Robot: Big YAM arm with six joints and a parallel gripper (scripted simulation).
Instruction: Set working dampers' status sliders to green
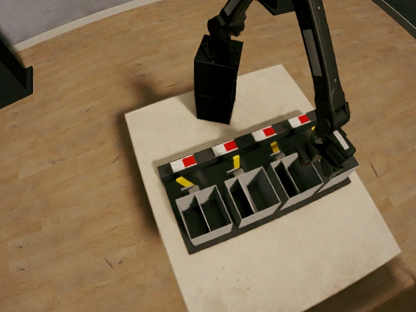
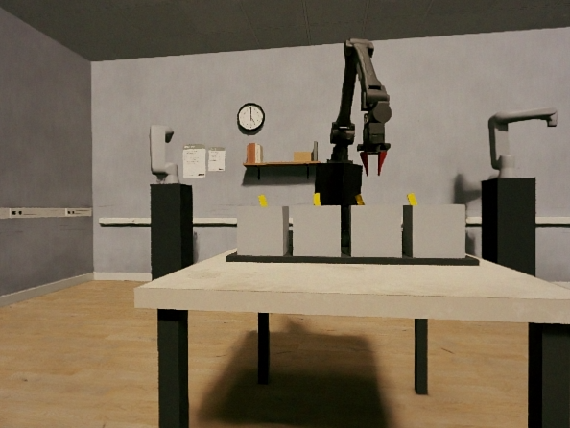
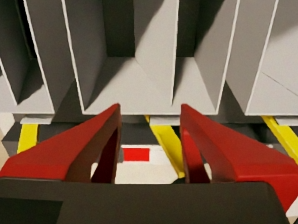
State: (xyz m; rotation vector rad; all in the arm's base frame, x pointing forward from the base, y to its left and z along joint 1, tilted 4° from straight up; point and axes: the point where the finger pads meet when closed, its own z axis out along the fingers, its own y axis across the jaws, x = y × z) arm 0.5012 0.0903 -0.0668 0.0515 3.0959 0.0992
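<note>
Four grey dampers (image 1: 211, 235) (image 2: 261, 230) stand in a row on a dark base (image 1: 210, 246) (image 2: 350, 260), each behind its own slider. Their yellow levers stick out on the slider side; the third from the left (image 1: 274, 147) (image 2: 360, 199) (image 3: 170, 147) is tilted. All four sliders show red: the first (image 1: 189, 161), second (image 1: 230, 145), third (image 1: 269, 131) (image 3: 136, 154) and fourth (image 1: 304, 119), each with a white cover beside the red. My gripper (image 2: 373, 174) (image 3: 150, 112) is partly open and empty, above the third damper, touching nothing. The blades' state cannot be seen.
The base stands on a pale table (image 1: 266, 255) (image 2: 336, 283). The black arm pedestal (image 1: 215, 87) rises behind the slider row. The forearm partly covers the fourth damper in the top view. Two other arms on dark pedestals (image 2: 171, 225) (image 2: 509, 225) stand farther back.
</note>
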